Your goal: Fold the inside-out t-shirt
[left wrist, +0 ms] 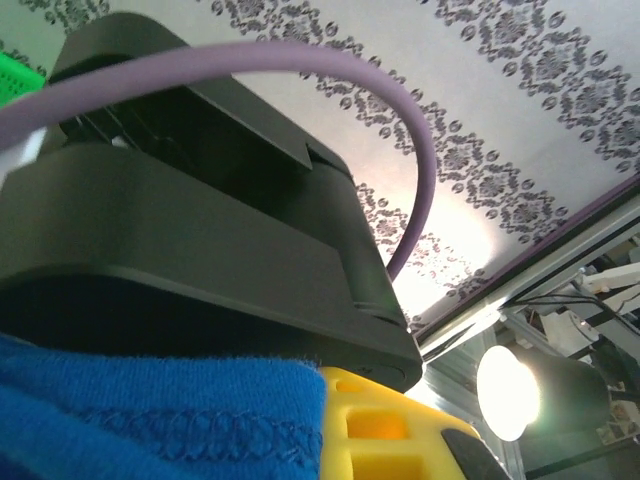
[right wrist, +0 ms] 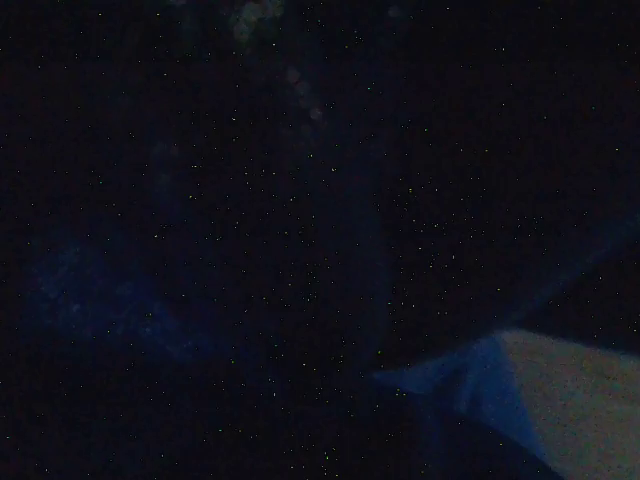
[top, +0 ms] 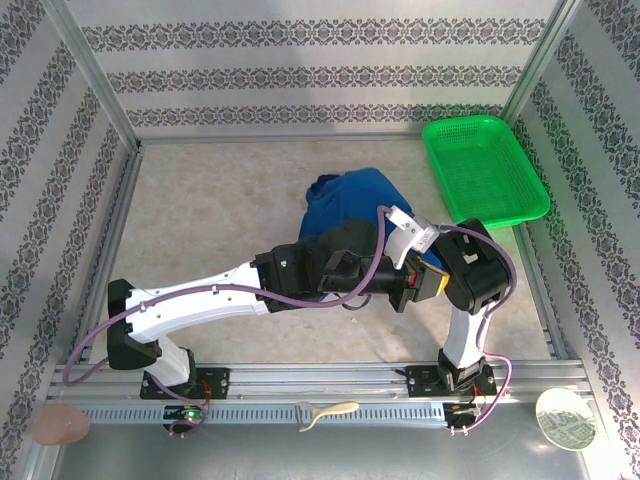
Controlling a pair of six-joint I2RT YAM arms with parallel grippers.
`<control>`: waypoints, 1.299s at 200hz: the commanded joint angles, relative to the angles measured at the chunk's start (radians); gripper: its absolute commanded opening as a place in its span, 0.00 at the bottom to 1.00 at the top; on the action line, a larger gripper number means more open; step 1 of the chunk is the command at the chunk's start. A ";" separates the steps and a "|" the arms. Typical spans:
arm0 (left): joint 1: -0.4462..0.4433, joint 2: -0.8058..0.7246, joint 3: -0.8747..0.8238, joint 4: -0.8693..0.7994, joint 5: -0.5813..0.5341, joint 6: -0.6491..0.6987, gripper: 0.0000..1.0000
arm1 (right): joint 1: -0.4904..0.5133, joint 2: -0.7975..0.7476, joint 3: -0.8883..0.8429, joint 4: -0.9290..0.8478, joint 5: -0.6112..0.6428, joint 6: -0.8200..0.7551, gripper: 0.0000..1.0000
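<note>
The left gripper (top: 372,275) is pinching the hem (left wrist: 200,435) of the crumpled royal blue cloth t-shirt (top: 350,200) lying mid-way on the beige table (top: 200,230), the right gripper (top: 398,222) is moving fast, closed on its folds; the left is high over the table.

— How do the two arms stand?
— The left arm (top: 210,298) reaches high and far to the right, across the front, and its wrist (top: 330,262) lies nearly flat. The right arm (top: 462,335) goes up straight from its base, then bends at the elbow toward the left.
— And the grippers?
— The left gripper (top: 425,276) is closed, and it sits high up, close beside the wrist of the right arm. The right gripper (top: 400,228) is closed also and points nearly level; its fingers I cannot make out
</note>
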 commanded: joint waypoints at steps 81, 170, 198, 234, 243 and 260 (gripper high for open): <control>0.017 -0.022 -0.017 0.177 0.033 0.000 0.00 | -0.014 0.035 -0.127 0.463 -0.177 0.013 0.00; 0.805 -0.198 -0.436 0.314 0.099 -0.293 0.00 | 0.098 -0.159 -0.322 0.228 -0.100 -0.097 0.00; 0.956 -0.092 -0.456 0.337 0.148 -0.334 0.00 | 0.155 -0.310 -0.319 0.023 -0.087 -0.170 0.00; 1.045 0.058 -0.434 0.326 0.211 -0.338 0.00 | 0.173 -0.502 -0.256 -0.182 -0.078 -0.208 0.00; 1.059 0.086 -0.427 0.314 0.226 -0.327 0.01 | 0.173 -0.540 -0.214 -0.238 -0.082 -0.224 0.00; 1.081 0.116 -0.417 0.286 0.284 -0.299 0.33 | 0.171 -0.595 -0.129 -0.354 -0.074 -0.275 0.00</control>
